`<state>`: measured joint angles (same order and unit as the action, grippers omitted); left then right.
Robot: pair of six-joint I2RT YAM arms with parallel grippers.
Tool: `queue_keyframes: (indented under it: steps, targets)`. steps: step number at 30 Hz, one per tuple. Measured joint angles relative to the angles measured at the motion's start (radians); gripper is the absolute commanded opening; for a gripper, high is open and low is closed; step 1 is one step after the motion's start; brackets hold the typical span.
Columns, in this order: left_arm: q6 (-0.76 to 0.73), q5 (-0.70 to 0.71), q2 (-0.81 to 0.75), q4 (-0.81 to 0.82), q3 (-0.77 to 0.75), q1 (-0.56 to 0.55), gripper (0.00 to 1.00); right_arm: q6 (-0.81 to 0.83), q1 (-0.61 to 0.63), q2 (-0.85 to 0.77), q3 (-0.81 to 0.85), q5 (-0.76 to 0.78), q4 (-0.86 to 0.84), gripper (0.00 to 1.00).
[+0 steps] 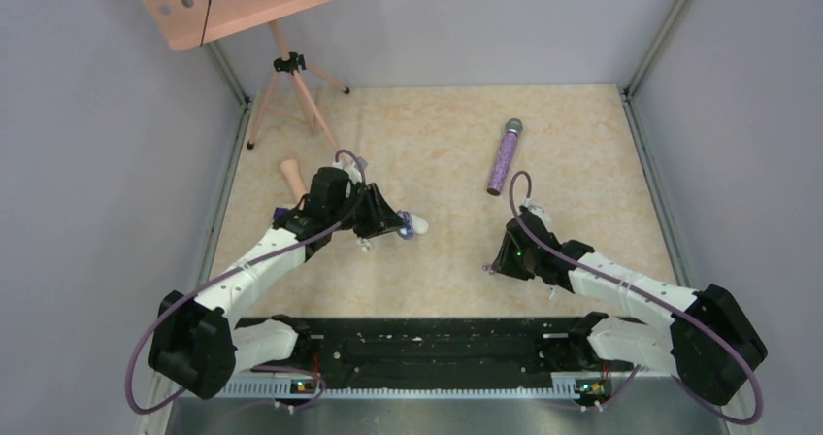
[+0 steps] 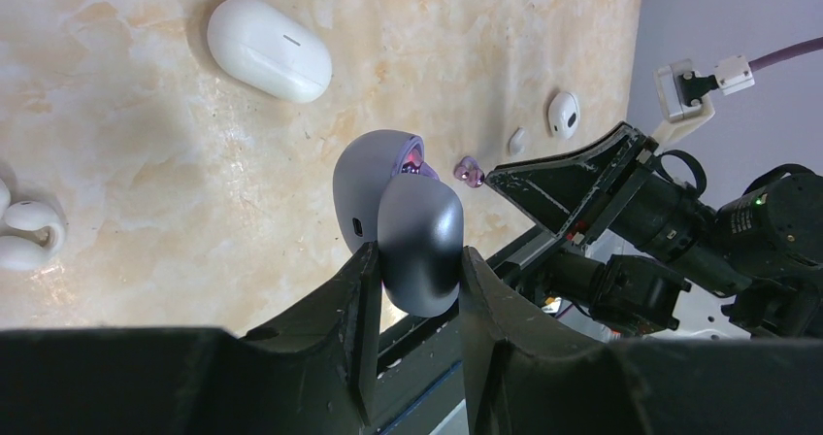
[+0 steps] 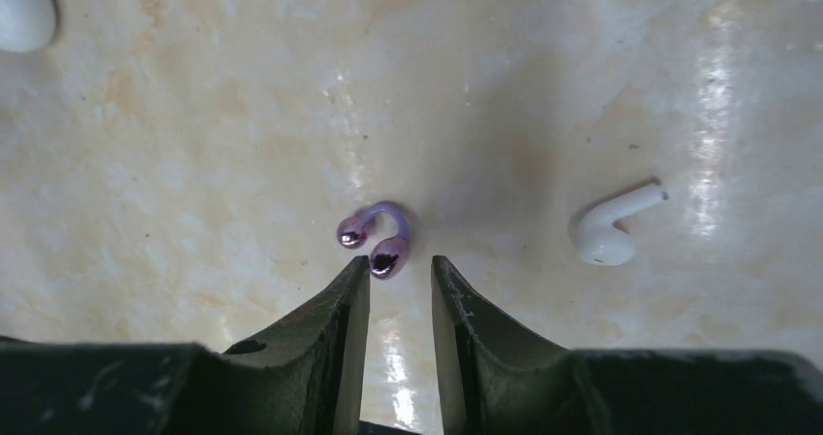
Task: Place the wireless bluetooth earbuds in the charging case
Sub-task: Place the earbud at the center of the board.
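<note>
My left gripper (image 2: 419, 252) is shut on a grey-purple charging case (image 2: 403, 212) and holds it above the table with its lid open. Something pink-purple shows inside the case (image 2: 413, 159). In the top view this case (image 1: 417, 225) is at the tip of my left gripper (image 1: 400, 227). A purple clip-shaped earbud (image 3: 377, 236) lies on the table, just ahead of the left fingertip of my open right gripper (image 3: 400, 262). Nothing is between its fingers. The same earbud (image 2: 471, 171) shows in the left wrist view, beside my right gripper (image 1: 493, 260).
A closed white case (image 2: 269, 49) and white clip earbuds (image 2: 24, 231) lie on the table. White stem earbuds lie near my right gripper (image 3: 611, 229) (image 2: 564, 115). A purple glitter microphone (image 1: 505, 155) lies at the back, a tripod stand (image 1: 287, 76) at the back left.
</note>
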<state>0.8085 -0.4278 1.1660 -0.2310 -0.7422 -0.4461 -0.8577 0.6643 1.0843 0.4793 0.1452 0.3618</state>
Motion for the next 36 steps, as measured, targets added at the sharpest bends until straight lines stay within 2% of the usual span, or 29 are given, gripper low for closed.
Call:
queue_keyframes:
  steps: [11,18,21,26,29,36]
  targets:
    - [0.000,0.000,0.006,-0.001,0.000,0.000,0.00,-0.013,0.011,0.030,-0.014,-0.195,-0.160,0.32]
    - [0.000,0.000,0.013,-0.001,0.000,0.000,0.00,-0.032,0.063,0.097,-0.002,-0.235,-0.188,0.32]
    - [0.000,0.000,0.013,-0.001,0.000,0.000,0.00,-0.007,0.063,0.085,0.037,-0.163,-0.127,0.38]
    - [0.000,0.000,0.018,-0.002,0.000,0.000,0.00,0.028,0.016,0.008,0.051,-0.077,-0.054,0.57]
    - [0.000,0.000,0.022,-0.001,0.000,0.000,0.00,0.035,0.006,-0.022,0.030,-0.063,-0.048,0.61]
    - [0.000,-0.001,0.022,-0.001,0.000,-0.001,0.00,0.016,0.009,0.003,-0.048,-0.137,-0.105,0.62]
